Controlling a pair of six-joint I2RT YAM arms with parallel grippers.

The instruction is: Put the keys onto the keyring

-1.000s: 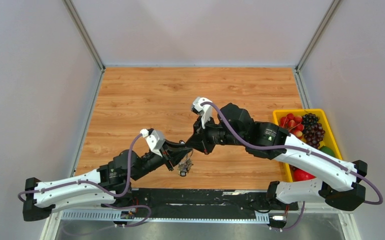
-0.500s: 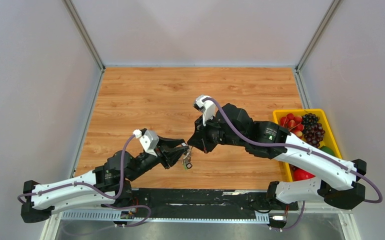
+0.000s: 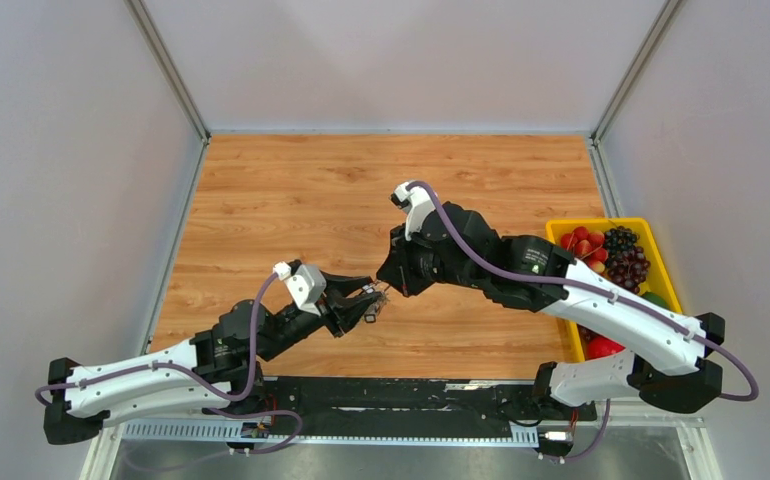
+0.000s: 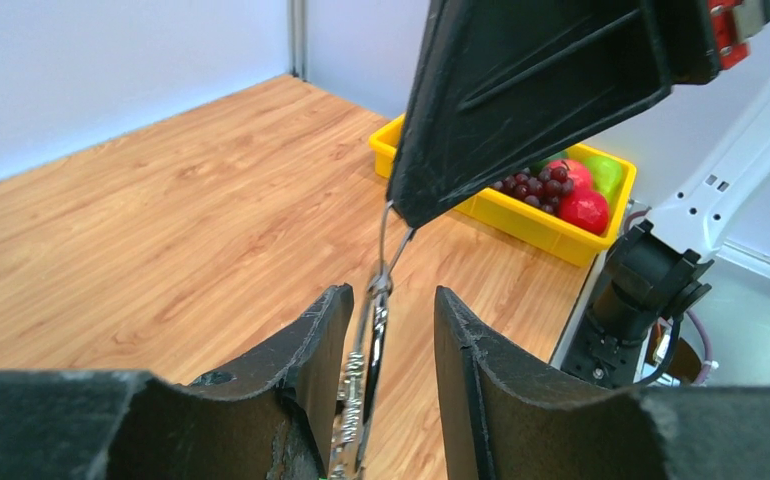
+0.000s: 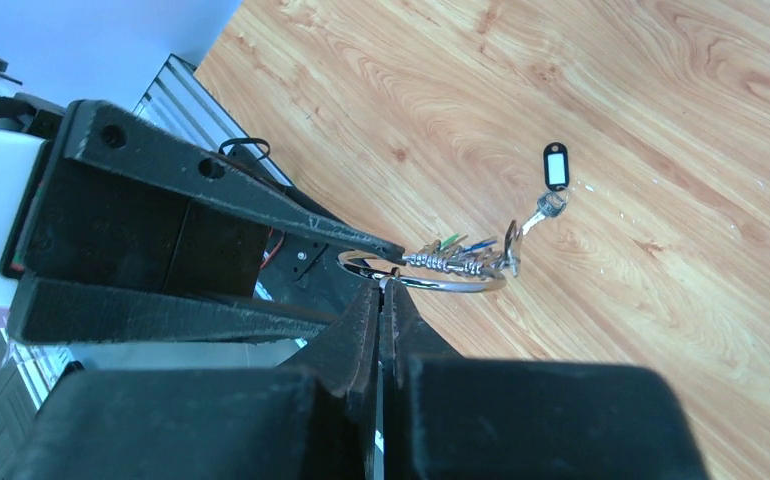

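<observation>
Right wrist view: your right gripper (image 5: 381, 296) is clamped on the keyring (image 5: 423, 284), keys (image 5: 461, 264) bunched along it; your left gripper (image 4: 393, 302) stands parted around it; yellow fruit tray (image 4: 521, 215) sits well apart

white shells cover the left arm (image 3: 141, 375) and right arm (image 3: 621, 315), joints black; a purple cable (image 3: 257, 310) runs along each. left claw (image 4: 391, 300) and right claw (image 5: 381, 292) are matte black wedges.
</observation>
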